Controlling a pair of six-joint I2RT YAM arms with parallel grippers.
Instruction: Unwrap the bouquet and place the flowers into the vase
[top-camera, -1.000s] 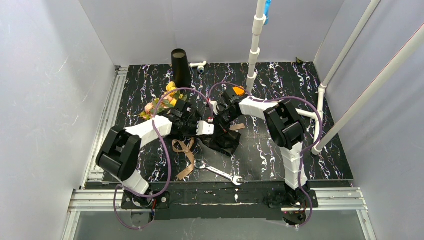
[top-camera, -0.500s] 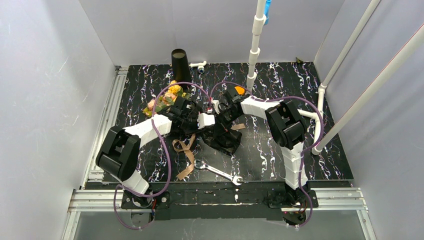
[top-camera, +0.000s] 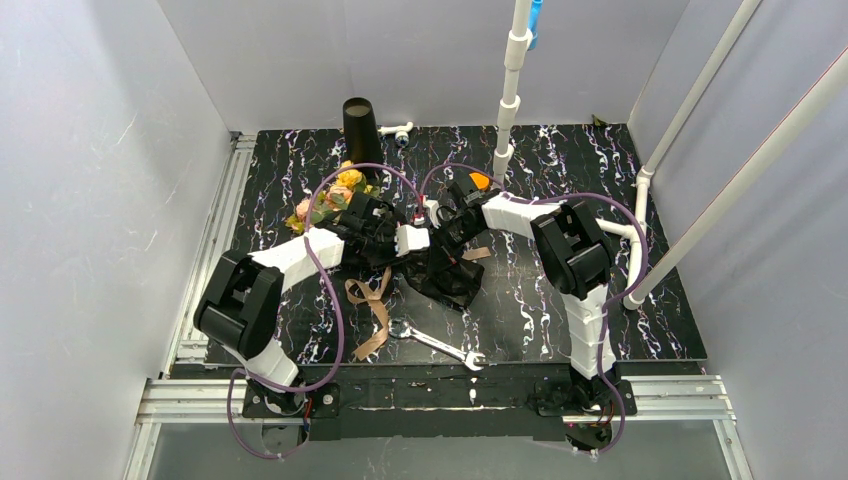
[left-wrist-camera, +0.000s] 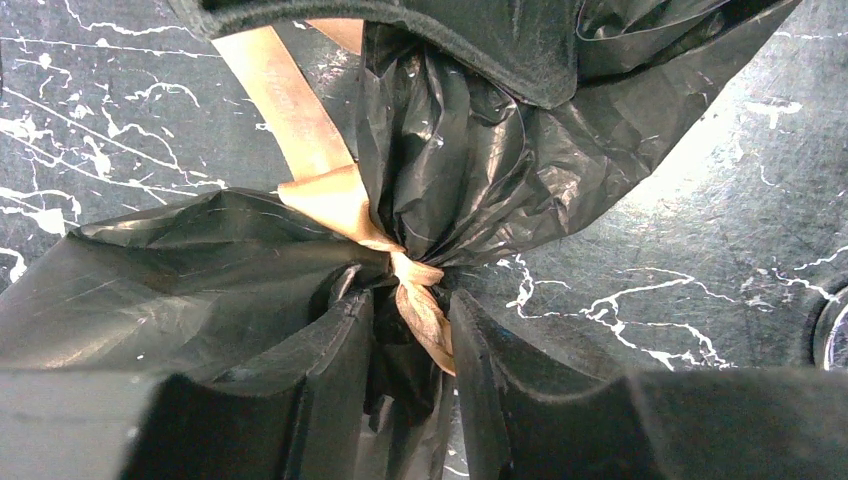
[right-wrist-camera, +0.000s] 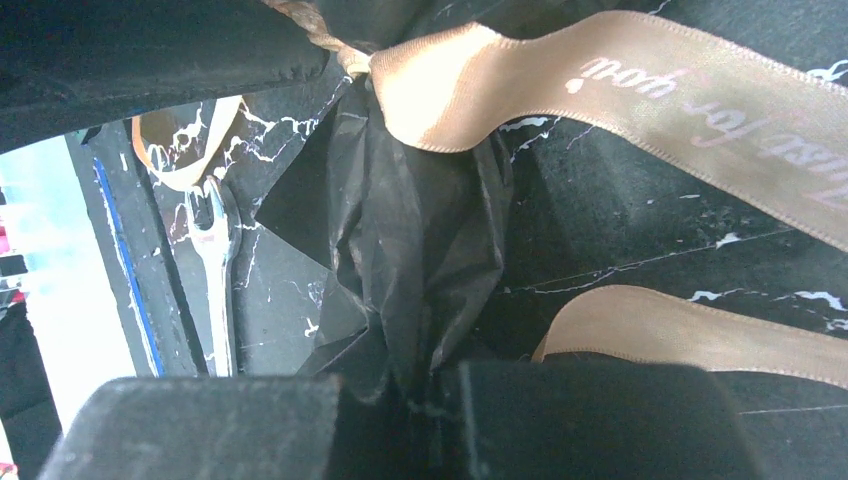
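Left wrist: left pincer (left-wrist-camera: 410, 312) straddles ribbon knot (left-wrist-camera: 416, 272), grip unclear; right pincer (right-wrist-camera: 405, 385) clamps wrapping (right-wrist-camera: 420, 250); flowers (top-camera: 340, 190) part-hidden.

Flowers (top-camera: 345, 184) are half hidden (behind left arm (top-camera: 296, 256)).

Both arms are meeting at the bouquet (top-camera: 450, 285); its flowers (top-camera: 340, 190) are pointing toward the vase (top-camera: 360, 130). A wrench (top-camera: 440, 345) is lying nearby.
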